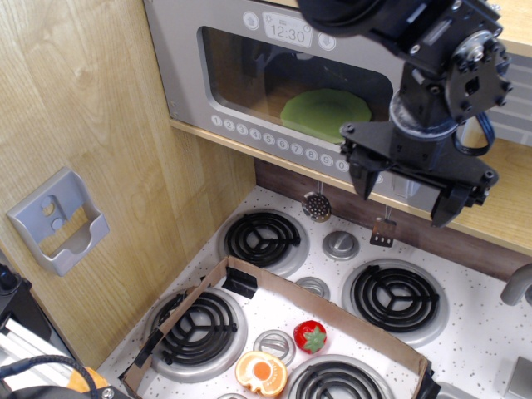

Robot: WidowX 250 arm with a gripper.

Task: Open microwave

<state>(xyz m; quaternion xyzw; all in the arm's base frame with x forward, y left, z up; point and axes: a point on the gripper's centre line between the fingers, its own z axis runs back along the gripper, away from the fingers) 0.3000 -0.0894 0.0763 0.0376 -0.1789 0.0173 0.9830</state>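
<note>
The grey toy microwave (179,62) sits on the wooden shelf with its window door shut. Its clock face (288,33) reads 12:30, and a row of white round buttons (266,138) runs under the window. A green plate (326,115) lies inside. My black gripper (405,193) hangs in front of the door's right end, open, with its fingers (363,179) spread wide and pointing down. The wrist hides most of the silver handle. Only a pale bit shows between the fingers, and I cannot tell whether they touch it.
Below is a toy stove with black coil burners (263,237) and silver knobs (341,244). An open cardboard box (332,312) on it holds a strawberry (311,336) and an orange toy (261,372). Small utensils (317,205) hang under the shelf. A grey holder (58,220) is on the left wall.
</note>
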